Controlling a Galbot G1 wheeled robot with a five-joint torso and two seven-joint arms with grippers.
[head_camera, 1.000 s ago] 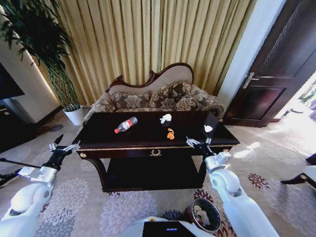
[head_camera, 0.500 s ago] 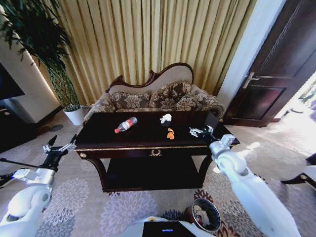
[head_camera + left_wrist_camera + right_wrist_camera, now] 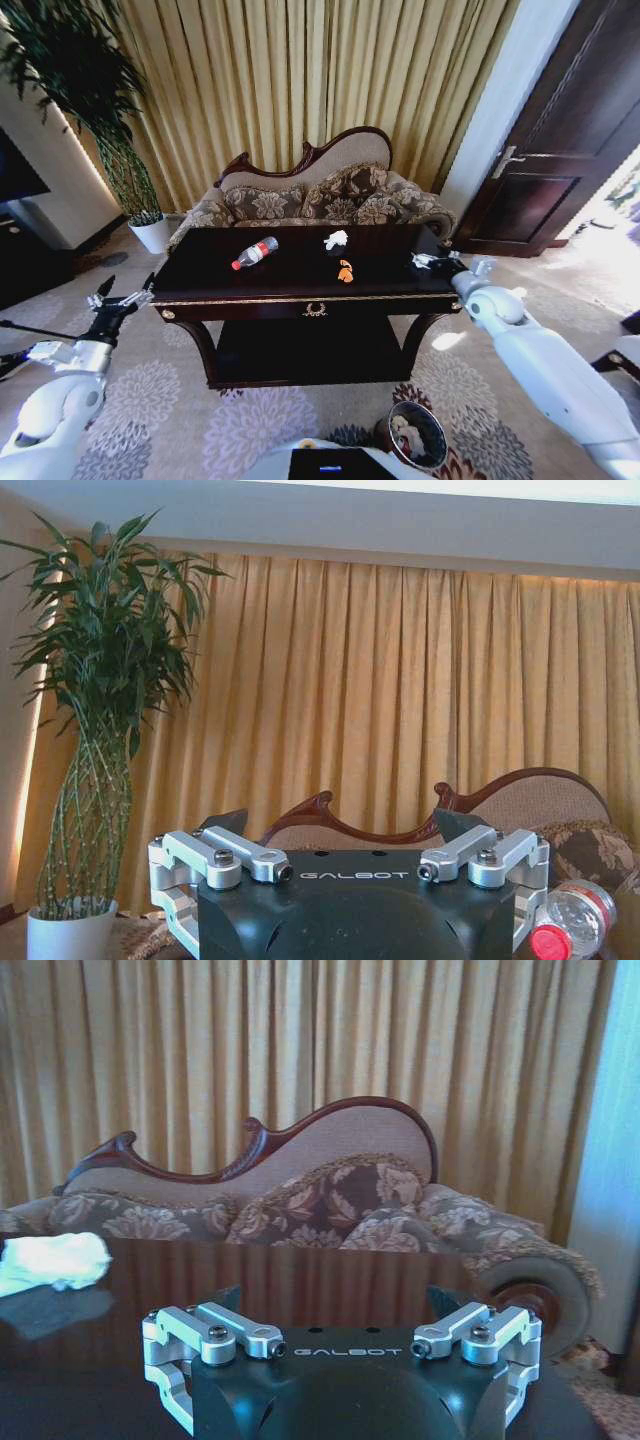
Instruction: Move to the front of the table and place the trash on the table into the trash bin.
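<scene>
At the table's [image 3: 300,285] right edge, the right gripper [image 3: 432,262] hovers, jaws spread, likely over a small scrap. Bottle [image 3: 255,252], paper [image 3: 335,239], orange scrap [image 3: 345,271] lie mid-top; bin [image 3: 417,435] on floor. Left gripper [image 3: 120,298] idle off the left corner, jaws spread.

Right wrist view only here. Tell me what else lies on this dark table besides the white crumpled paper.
Observer: A clear plastic bottle with a red cap lies toward the left end of the dark glossy wooden table.
Operator: Go on.
Observer: A small orange scrap lies just in front of the crumpled white paper.
Operator: Locate the bin.
Observer: The small round dark brown bin stands on the carpet near the table's right front leg.
</scene>
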